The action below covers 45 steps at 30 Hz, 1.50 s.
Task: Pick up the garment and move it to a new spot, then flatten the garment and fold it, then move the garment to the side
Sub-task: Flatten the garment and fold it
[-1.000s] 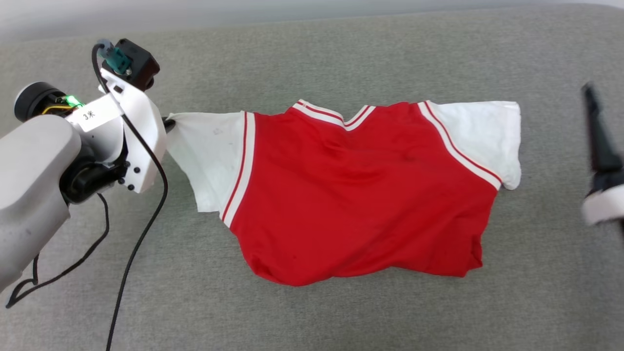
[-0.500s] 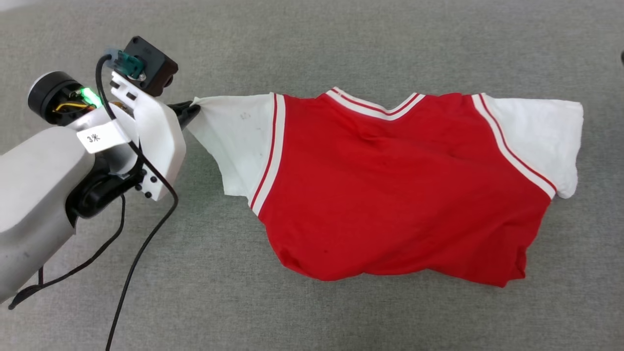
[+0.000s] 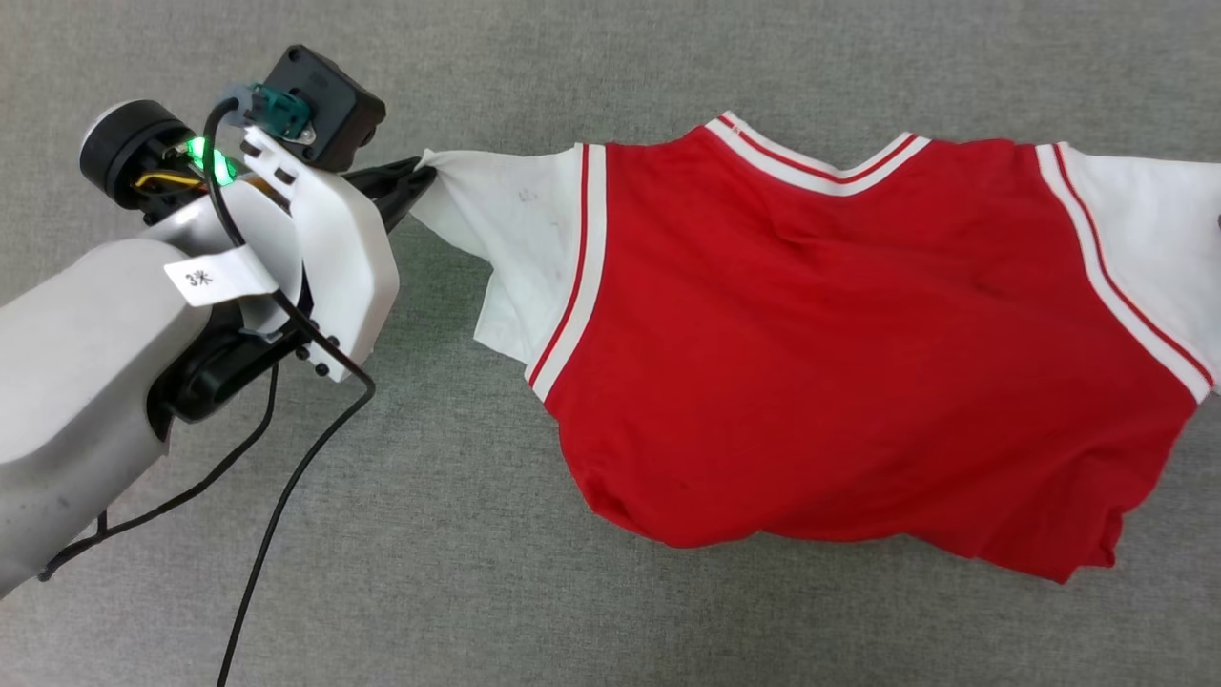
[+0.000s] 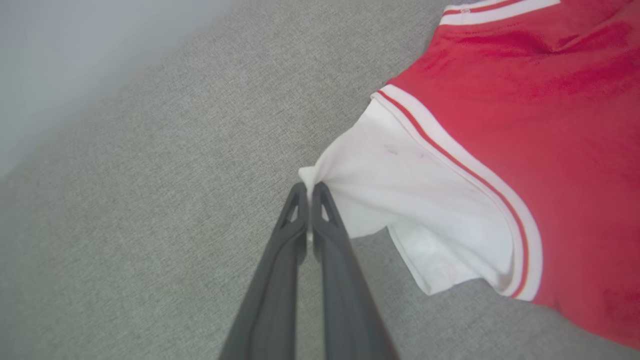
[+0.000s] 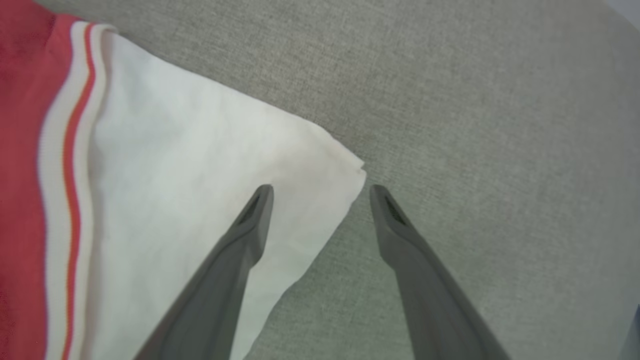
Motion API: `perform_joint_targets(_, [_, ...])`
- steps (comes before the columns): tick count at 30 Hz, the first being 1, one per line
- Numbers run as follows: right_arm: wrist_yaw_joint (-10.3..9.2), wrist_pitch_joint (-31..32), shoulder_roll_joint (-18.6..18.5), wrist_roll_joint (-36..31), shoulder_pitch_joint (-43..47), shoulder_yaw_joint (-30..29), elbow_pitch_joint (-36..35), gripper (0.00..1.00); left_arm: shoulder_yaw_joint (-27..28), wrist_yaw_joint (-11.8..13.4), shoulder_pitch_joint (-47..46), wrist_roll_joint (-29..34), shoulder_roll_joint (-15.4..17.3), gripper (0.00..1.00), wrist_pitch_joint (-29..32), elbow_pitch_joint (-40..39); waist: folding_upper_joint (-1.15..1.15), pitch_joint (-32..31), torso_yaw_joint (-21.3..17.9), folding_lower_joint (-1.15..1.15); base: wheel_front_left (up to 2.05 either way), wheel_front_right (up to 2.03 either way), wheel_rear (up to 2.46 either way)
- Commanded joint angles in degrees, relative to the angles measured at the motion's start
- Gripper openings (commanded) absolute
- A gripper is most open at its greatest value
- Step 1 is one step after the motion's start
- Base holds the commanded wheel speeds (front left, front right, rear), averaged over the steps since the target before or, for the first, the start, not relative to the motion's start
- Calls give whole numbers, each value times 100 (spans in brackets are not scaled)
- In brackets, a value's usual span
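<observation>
Left fingers (image 4: pixel 290 240) clamped on one sleeve tip of the shirt (image 3: pixel 839 363), which runs sideways to my right fingers (image 5: pixel 252 230), wide open and straddling the other sleeve's corner.

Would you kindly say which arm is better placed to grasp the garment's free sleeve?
Right: its open end effector straddles the free sleeve's corner; the left end effector grips the other sleeve.

You have a grey woven-fabric surface (image 3: pixel 534 592); on it, centre to right of the frame, lies a red short-sleeved T-shirt with white sleeves (image 3: pixel 839 363), collar uppermost.
</observation>
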Motion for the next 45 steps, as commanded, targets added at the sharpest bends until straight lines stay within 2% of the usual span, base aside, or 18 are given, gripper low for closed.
perform_joint_targets(1, [-6, -20, 57, -44, -96, 56, 58, 100, 32, 30, -77, 17, -27, 0, -28, -5, 0, 107, 63, 0, 0, 0, 0])
perform_joint_targets(6, [-4, -112, 275, -17, -69, 367, 484, 100, 45, 9, -112, 40, -61, 0, -83, 35, 0, 249, 103, 0, 0, 0, 0])
perform_joint_targets(11, [3, -185, 317, 81, 58, 736, 782, 100, 34, -23, -105, 29, -80, 0, -120, 102, 0, 264, 94, 0, 0, 0, 0])
perform_joint_targets(12, [3, -257, 291, 54, 48, 803, 805, 47, 29, -30, -97, 23, -80, 0, -115, 118, 0, 255, 85, 0, 0, 0, 0])
perform_joint_targets(13, [3, -333, 264, 37, 47, 872, 814, 0, 19, -37, -87, 21, -85, 0, -119, 140, 0, 237, 79, 0, 0, 0, 0])
perform_joint_targets(22, [-7, -1719, 152, -76, -400, 957, 851, 0, 15, -111, 108, -79, -113, 0, -305, 424, 0, -257, -94, 0, 0, 0, 0])
perform_joint_targets(28, [-8, -2855, 172, -200, -381, 842, 840, 0, 185, -61, 288, -156, 30, 0, -763, 343, 0, -818, -243, 0, 0, 0, 0])
perform_joint_targets(35, [-8, -3765, 195, -455, 62, 383, 512, 0, 413, 426, 574, 77, 426, 0, -1481, -69, 0, -1407, -381, 0, 0, 0, 0])
perform_joint_targets(42, [-8, -3932, 309, -759, 330, -363, -220, 0, 719, 955, 502, 246, 645, 0, -1911, -600, 0, -1863, -491, 0, 0, 0, 0])
perform_joint_targets(45, [-7, -3898, 365, -854, 344, -594, -459, 0, 782, 1065, 429, 319, 668, 0, -1974, -725, 0, -1973, -515, 0, 0, 0, 0])
